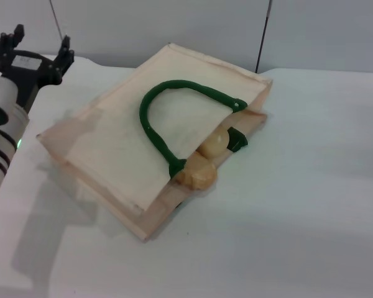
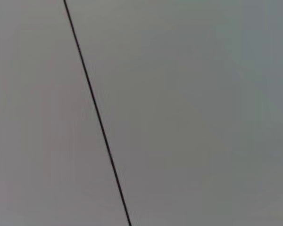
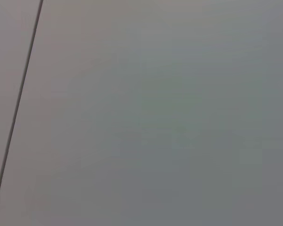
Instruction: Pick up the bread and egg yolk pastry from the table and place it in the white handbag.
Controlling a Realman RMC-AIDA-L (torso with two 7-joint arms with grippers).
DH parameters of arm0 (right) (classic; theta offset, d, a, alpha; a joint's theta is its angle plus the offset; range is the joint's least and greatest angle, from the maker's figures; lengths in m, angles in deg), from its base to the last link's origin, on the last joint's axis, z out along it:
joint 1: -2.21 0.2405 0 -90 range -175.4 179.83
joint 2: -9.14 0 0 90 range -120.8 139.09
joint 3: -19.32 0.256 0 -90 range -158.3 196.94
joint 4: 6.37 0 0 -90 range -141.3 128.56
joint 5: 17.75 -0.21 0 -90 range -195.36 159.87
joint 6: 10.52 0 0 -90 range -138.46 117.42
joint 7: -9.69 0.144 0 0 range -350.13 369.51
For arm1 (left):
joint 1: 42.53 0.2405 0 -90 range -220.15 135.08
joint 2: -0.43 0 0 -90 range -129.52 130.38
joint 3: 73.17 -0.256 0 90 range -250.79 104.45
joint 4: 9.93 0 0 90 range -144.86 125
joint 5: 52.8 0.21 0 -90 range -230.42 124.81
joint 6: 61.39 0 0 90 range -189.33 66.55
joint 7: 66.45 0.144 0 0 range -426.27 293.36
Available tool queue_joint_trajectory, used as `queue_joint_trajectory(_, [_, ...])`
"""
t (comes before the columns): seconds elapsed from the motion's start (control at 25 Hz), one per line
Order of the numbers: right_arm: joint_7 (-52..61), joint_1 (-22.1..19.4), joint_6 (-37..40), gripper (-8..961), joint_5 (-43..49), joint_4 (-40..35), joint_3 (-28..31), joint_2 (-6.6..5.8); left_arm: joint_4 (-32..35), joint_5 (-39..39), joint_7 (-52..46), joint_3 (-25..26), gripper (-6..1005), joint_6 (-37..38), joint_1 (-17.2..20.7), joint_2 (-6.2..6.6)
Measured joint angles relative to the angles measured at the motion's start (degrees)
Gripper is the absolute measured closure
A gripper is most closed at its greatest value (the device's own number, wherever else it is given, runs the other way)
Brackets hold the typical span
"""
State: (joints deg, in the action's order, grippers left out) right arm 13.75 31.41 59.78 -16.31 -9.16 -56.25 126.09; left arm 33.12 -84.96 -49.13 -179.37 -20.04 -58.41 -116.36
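Observation:
The white handbag (image 1: pixel 130 139) lies flat on the white table in the head view, its mouth facing right and one dark green handle (image 1: pixel 158 108) looped over its top side. The egg yolk pastry (image 1: pixel 214 143), a pale round ball, sits in the bag's mouth. Right beside it, a tan rounded end of the bread (image 1: pixel 199 175) sticks out of the mouth; its stripes do not show. My left gripper (image 1: pixel 40 45) is raised at the far left, away from the bag, open and empty. My right gripper is out of view.
The table (image 1: pixel 311 205) stretches right of and in front of the bag. My left arm's white body (image 1: pixel 0 130) stands at the left edge. Both wrist views show only a grey wall with a dark seam (image 2: pixel 96 113).

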Motion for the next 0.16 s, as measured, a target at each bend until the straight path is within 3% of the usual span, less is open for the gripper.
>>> queue_joint_trajectory(0.16, [1.29, 0.07, 0.88, 185, -0.05, 0.92, 0.47, -0.19, -0.94, -0.92, -0.05, -0.26, 156, 0.96, -0.23, -0.02])
